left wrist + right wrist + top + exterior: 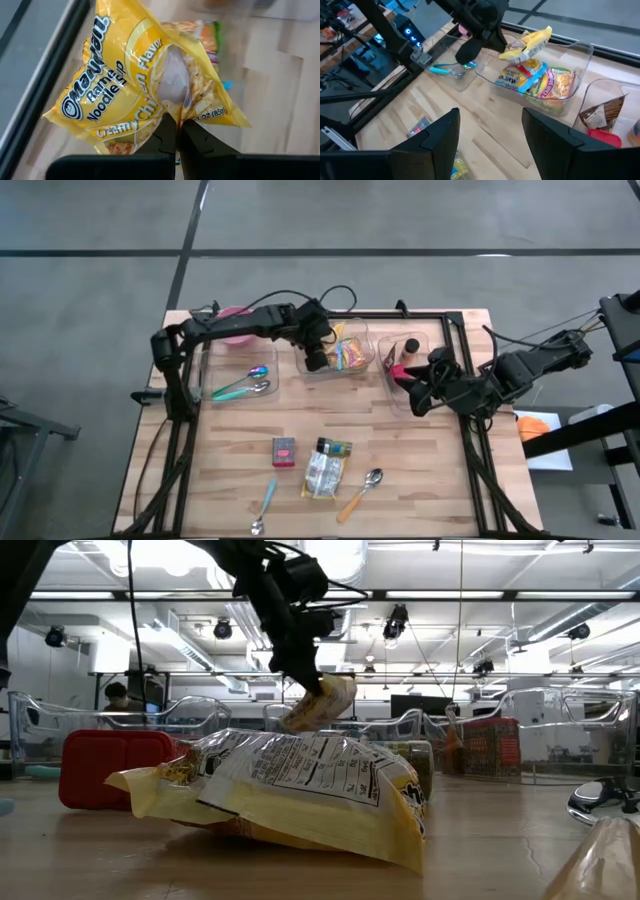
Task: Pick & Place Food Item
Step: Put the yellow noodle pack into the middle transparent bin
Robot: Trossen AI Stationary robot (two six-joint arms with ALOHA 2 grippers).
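While clamped on one corner, left gripper [173, 131] held yellow plastic ramen noodle packet [142, 75] hanging above clear plastic bin [580, 70], right gripper [490, 131] released, waiting far right.

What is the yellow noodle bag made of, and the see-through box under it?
The yellow noodle bag, pinched in the left hand, looks like thin shiny plastic film: it crinkles, gleams and shows noodles through a clear patch. The see-through box looks like hard clear plastic, since its walls stand stiff and you can see the packets inside.
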